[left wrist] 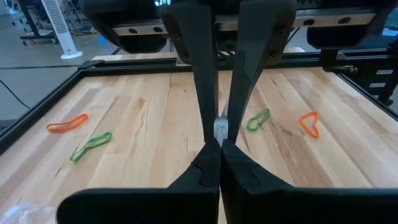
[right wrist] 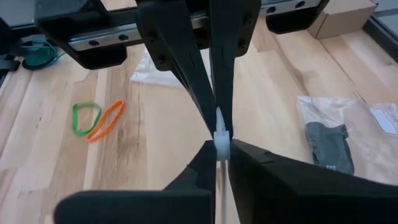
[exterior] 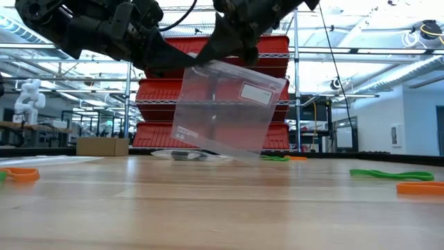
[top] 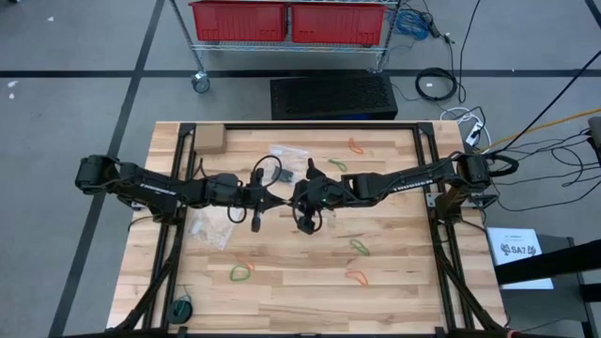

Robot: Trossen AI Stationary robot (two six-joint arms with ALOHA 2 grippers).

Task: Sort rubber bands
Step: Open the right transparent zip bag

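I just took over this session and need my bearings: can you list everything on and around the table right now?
Held zip bag: one, clear, hanging above table centre, pinched by both grippers.
Rubber bands: green and orange near the front; green mid-right; orange and green at the back.
Other bags: one clear with dark contents at the back; one clear front left.
Cardboard box: one, brown, back-left corner.
Red bins: on a shelf behind the table.
Left gripper: shut on the bag's edge.
Right gripper: shut on the bag's edge.
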